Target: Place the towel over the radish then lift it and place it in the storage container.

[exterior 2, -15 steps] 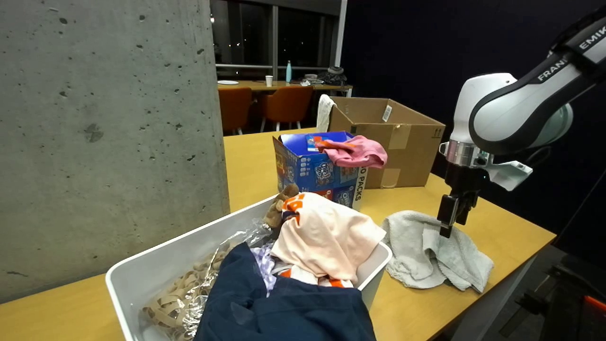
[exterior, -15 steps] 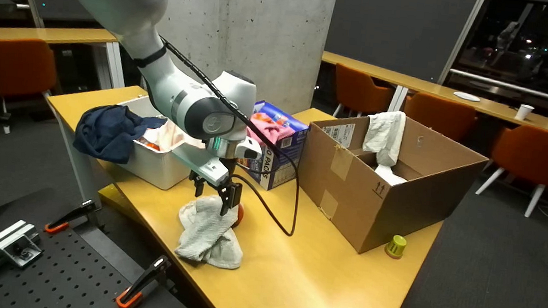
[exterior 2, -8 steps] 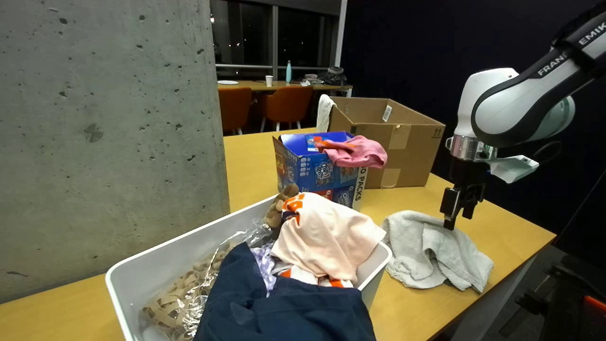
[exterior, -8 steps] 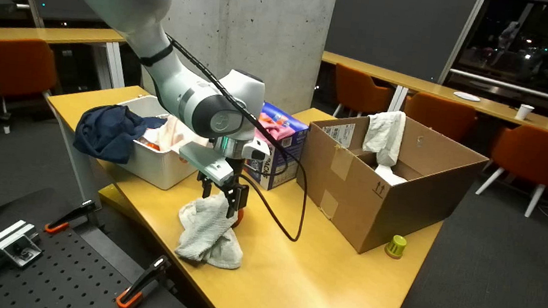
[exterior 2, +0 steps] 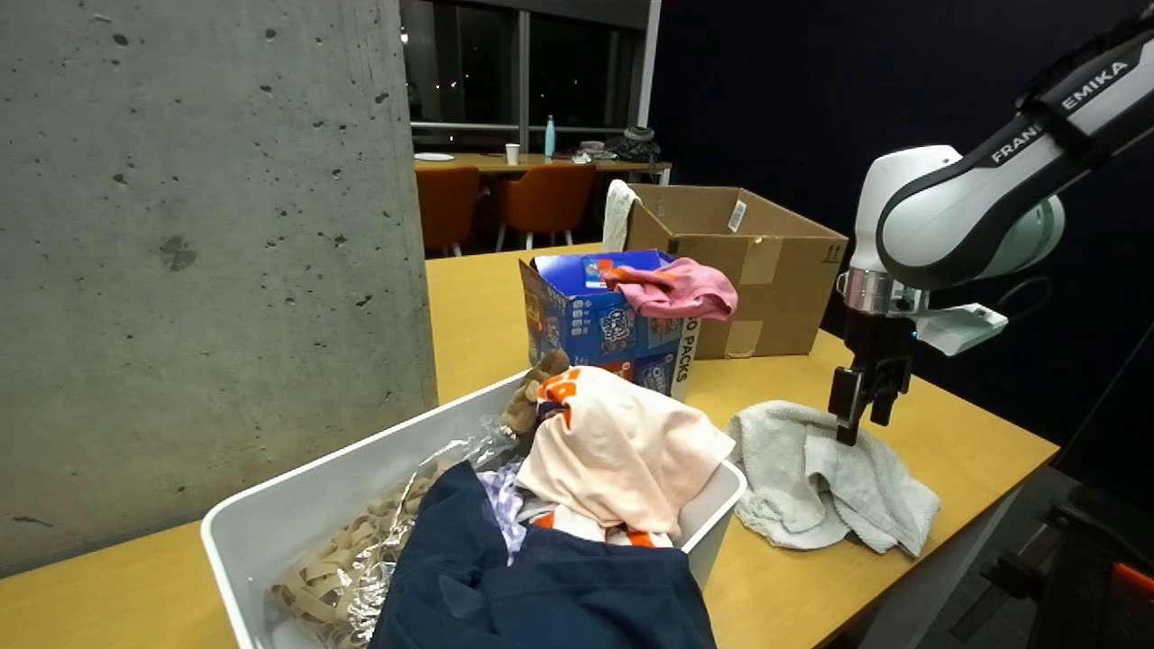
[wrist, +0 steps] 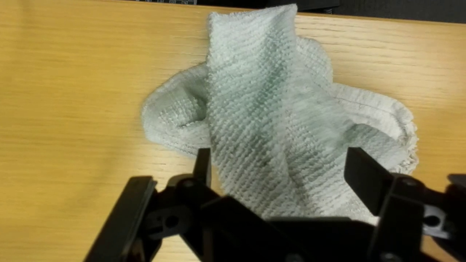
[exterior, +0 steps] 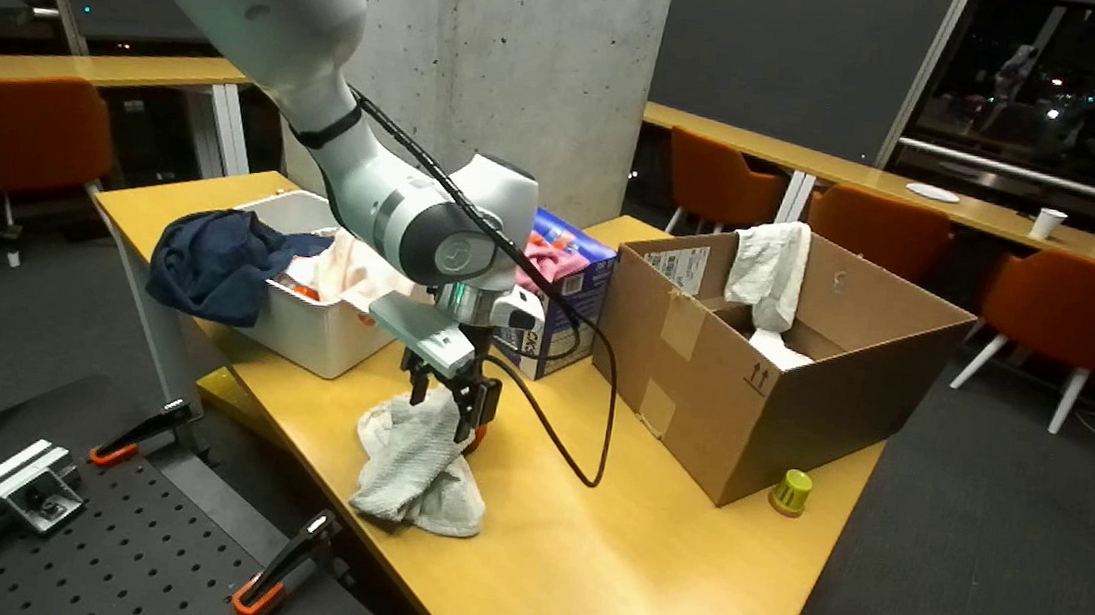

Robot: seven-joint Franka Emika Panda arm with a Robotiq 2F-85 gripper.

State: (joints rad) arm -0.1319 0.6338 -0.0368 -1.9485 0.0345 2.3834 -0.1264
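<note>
Three containers share the table point(exterior: 580, 592) with my gripper point(exterior: 440, 419), and I read them left to right in an exterior view. Left of the gripper stands the white storage container point(exterior: 315, 343): a navy cloth point(exterior: 215, 265) hangs over its rim, and a peach cloth point(exterior: 360, 274) lies heaped inside. In an exterior view I also make out tan strips point(exterior 2: 334, 577) and crinkled clear plastic point(exterior 2: 473, 443) in it. My gripper hangs with its fingers point(wrist: 366, 178) spread well apart over the gray towel point(exterior: 418, 456), which lies crumpled right below; I cannot tell whether they touch it. A red edge of the radish point(exterior: 476, 439) shows at the towel's side, just beside one finger, the rest hidden. Beyond the gripper and slightly to its right, a blue printed box point(exterior: 596, 282) has a pink cloth point(exterior: 562, 261) slung over its rim. Farther right of the gripper, a large cardboard box point(exterior: 690, 392) carries a white cloth point(exterior: 770, 269) over its rim and something white point(exterior: 779, 350) inside. Rightmost from the gripper, just beside that box, sits a small green cup point(exterior: 791, 492).
</note>
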